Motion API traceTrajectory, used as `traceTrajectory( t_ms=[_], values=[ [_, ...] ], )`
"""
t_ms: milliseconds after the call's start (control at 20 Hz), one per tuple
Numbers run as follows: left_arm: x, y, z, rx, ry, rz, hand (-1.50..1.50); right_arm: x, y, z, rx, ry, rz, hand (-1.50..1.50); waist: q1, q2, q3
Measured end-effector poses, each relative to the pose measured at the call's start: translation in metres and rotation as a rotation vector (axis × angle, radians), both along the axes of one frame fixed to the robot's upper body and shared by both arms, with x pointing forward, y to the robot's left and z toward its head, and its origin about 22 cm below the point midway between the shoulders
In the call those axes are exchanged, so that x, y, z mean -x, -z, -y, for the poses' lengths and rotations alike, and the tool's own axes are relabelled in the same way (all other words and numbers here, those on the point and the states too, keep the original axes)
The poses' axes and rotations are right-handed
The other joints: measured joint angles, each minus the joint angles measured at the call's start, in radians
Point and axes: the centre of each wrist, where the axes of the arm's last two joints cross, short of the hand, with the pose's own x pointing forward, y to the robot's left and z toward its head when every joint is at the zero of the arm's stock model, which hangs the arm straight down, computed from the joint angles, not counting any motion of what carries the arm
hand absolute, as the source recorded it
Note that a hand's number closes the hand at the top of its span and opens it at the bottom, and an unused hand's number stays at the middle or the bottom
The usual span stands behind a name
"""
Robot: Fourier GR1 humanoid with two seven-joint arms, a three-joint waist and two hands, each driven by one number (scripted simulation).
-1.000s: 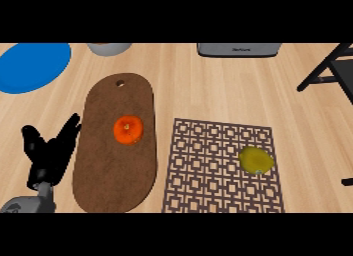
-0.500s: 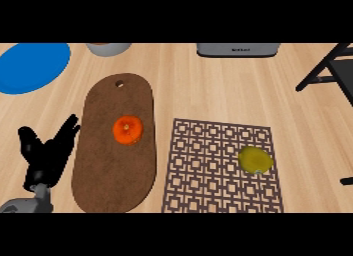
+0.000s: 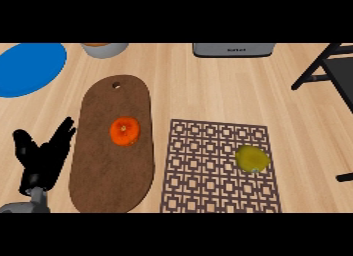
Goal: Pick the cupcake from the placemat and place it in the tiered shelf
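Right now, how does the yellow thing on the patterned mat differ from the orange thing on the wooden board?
The cupcake is yellow-green and lies on the brown lattice placemat, near its right edge. The orange item is bright orange and lies on the solid brown cutting board, around its middle, nearer the left hand. Both are small, round and untouched.

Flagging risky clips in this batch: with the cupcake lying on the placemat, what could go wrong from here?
1. Only the left robot hand shows, open beside the cutting board; reaching the yellow cupcake on the placemat means crossing the board and possibly knocking the orange item.
2. The tiered shelf sits at the far right edge, probably a short carry.
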Motion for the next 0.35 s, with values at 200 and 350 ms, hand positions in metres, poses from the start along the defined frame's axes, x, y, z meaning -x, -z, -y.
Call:
traceTrajectory(
  t_ms=[200, 350],
  values=[
    [0.001, 0.001, -0.002, 0.002, -0.006, -0.005, 0.00, 0.041, 0.006, -0.019, 0.009, 0.008, 0.058, -1.50, -0.008, -0.003, 0.000],
    [0.002, 0.000, -0.003, 0.001, 0.000, -0.004, 0.00, 0.070, 0.011, -0.033, 0.006, -0.001, 0.066, -1.50, -0.008, -0.003, 0.000]
  ],
)
